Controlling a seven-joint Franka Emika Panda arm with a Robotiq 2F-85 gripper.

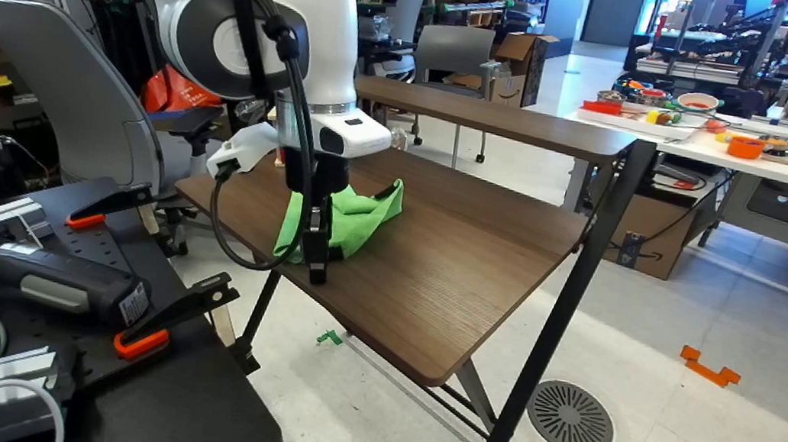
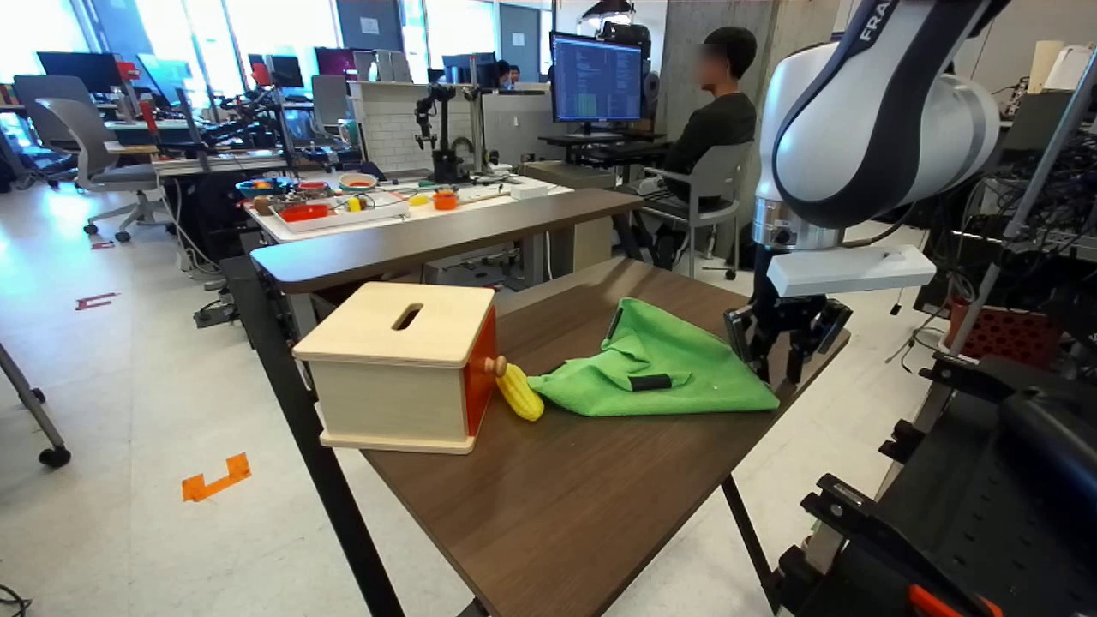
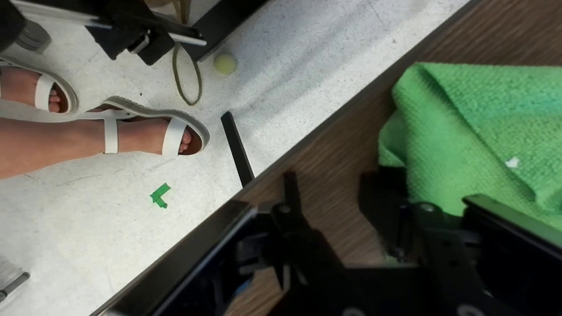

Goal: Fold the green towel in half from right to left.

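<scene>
The green towel (image 2: pixel 686 377) lies on the brown table, uneven, with raised folds and a dark patch showing on it. It also shows in an exterior view (image 1: pixel 363 218), partly hidden behind the gripper, and at the right of the wrist view (image 3: pixel 465 145). My gripper (image 2: pixel 778 375) points down at the towel's end near the table edge. In the wrist view the gripper (image 3: pixel 331 180) has its fingers apart with bare table between them. One finger is beside or touching the towel's edge; I cannot tell which. The other finger is toward the table edge.
A wooden box (image 2: pixel 394 394) with an orange side and a yellow corn-like toy (image 2: pixel 519 392) stand at the towel's far end. A raised shelf (image 1: pixel 486 117) runs along the table (image 1: pixel 450 260). A black cart (image 1: pixel 185 392) stands nearby. A person's feet (image 3: pixel 175 136) show below.
</scene>
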